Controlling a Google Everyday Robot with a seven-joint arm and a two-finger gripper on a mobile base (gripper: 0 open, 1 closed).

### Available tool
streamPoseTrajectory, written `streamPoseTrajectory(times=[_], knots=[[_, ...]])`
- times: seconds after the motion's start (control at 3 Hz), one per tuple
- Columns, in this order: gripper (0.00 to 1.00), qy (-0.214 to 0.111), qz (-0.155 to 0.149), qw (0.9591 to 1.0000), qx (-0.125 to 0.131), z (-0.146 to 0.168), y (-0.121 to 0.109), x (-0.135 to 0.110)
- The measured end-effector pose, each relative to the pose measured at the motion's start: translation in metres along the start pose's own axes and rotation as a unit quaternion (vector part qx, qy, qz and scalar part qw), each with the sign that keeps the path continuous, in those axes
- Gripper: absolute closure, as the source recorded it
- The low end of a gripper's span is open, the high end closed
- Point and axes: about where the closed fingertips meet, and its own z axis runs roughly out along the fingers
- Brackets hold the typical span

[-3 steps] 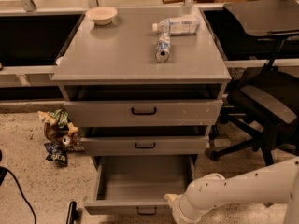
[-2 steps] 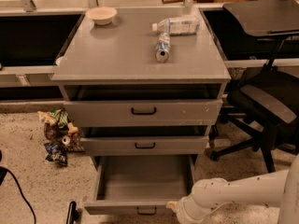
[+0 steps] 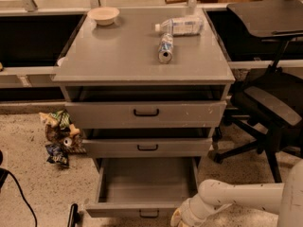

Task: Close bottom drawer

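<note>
Hand (image 3: 178, 218): at the lower edge of the view, at the tip of a white arm (image 3: 236, 195) entering from the lower right; sat just beside the right end of the bottom drawer's front; mostly cut off by the frame, so whether it was released or clenched could not be told; nothing seen in its grasp

Bottom drawer (image 3: 142, 183): lowest of three in the grey table (image 3: 118, 51); pulled well out toward the camera; grey metal, deep box tray with bare floor and side walls in view; front panel low and narrow, with a small black bar handle (image 3: 148, 214) at its centre

Middle drawer (image 3: 147, 147): grey, black handle, out a little, a dark gap above it

Top drawer (image 3: 146, 113): grey, tallest front, black handle, also slightly out

On the table: a pale bowl (image 3: 103, 15) at the back left; a clear plastic bottle (image 3: 180, 25) lying on its side at the back right, label present but not readable; a can (image 3: 165, 48) on its side just in front of the bottle, print not readable

Surroundings: black office chair (image 3: 267, 103) to the right; crumpled snack bags (image 3: 59, 136) on the speckled floor at left, wording illegible; black cable (image 3: 19, 197) at lower left
</note>
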Motion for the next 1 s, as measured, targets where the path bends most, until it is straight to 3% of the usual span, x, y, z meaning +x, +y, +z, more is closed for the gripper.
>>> streamPoseTrajectory(times=[0.33,0.67,1.0], knots=[[0.89,0.0,0.0,1.0,0.001,0.0,0.0,0.0],[1.0,0.0,0.0,1.0,0.001,0.0,-0.001,0.0],[1.0,0.007,-0.001,1.0,0.005,0.006,-0.002,0.014]])
